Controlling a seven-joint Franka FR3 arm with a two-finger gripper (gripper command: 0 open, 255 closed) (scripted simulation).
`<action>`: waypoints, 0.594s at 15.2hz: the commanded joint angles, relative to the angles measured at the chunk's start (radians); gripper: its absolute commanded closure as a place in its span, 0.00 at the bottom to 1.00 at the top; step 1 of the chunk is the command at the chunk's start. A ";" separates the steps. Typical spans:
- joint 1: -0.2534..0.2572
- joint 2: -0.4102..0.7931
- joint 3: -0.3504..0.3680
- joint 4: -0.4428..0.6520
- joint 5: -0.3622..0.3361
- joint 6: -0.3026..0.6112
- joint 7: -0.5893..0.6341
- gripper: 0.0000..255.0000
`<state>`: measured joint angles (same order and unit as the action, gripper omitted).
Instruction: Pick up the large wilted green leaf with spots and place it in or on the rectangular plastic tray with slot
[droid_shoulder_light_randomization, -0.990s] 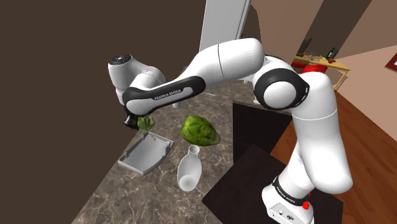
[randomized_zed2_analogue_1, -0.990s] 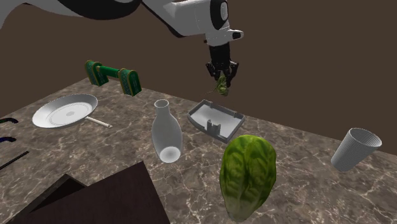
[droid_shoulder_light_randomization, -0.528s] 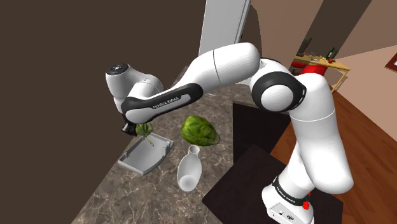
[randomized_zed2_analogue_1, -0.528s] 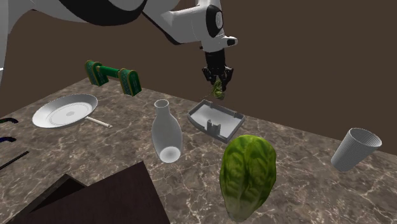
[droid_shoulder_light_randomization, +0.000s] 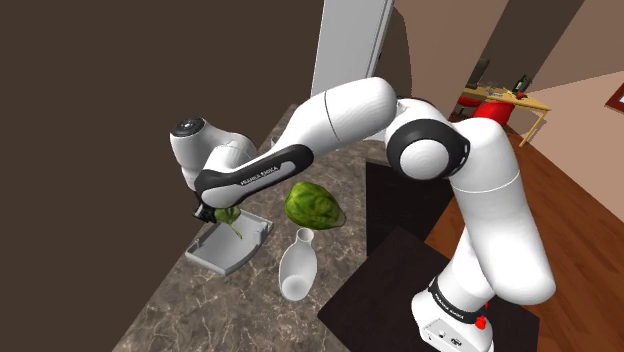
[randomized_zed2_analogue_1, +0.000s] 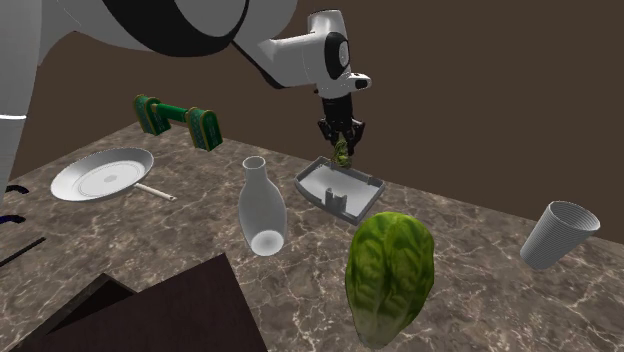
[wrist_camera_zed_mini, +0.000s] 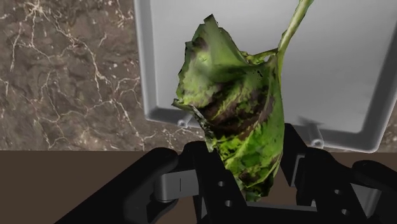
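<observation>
My black gripper (randomized_zed2_analogue_1: 343, 143) is shut on a wilted green leaf (wrist_camera_zed_mini: 240, 114) with dark brown spots. The leaf (droid_shoulder_light_randomization: 229, 215) hangs from the fingers just above the grey rectangular tray (droid_shoulder_light_randomization: 230, 243). In the wrist view the leaf's thin stem (wrist_camera_zed_mini: 291, 25) reaches out over the tray's flat inside (wrist_camera_zed_mini: 337, 70). The tray (randomized_zed2_analogue_1: 340, 187) lies on the marble counter, close under the leaf (randomized_zed2_analogue_1: 343, 154). In the second exterior view the gripper hangs over the tray's far edge.
A round green cabbage (droid_shoulder_light_randomization: 313, 205) and a white bottle vase (droid_shoulder_light_randomization: 296, 264) stand beside the tray. On the counter there are also a white frying pan (randomized_zed2_analogue_1: 102, 175), a green dumbbell-like object (randomized_zed2_analogue_1: 177, 122) and a ribbed grey cup (randomized_zed2_analogue_1: 560, 234). A dark wall rises behind the counter.
The gripper with the leaf has come down closer to the tray and shifted slightly toward its middle. Everything else is unmoved.
</observation>
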<state>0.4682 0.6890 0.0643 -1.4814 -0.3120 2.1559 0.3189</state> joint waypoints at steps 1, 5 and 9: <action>0.001 0.004 0.000 0.001 -0.001 0.004 0.002 1.00; 0.001 0.004 0.000 0.001 -0.001 0.004 0.002 1.00; 0.001 0.004 0.000 0.001 -0.001 0.004 0.002 0.00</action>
<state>0.4689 0.6930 0.0640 -1.4809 -0.3128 2.1598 0.3204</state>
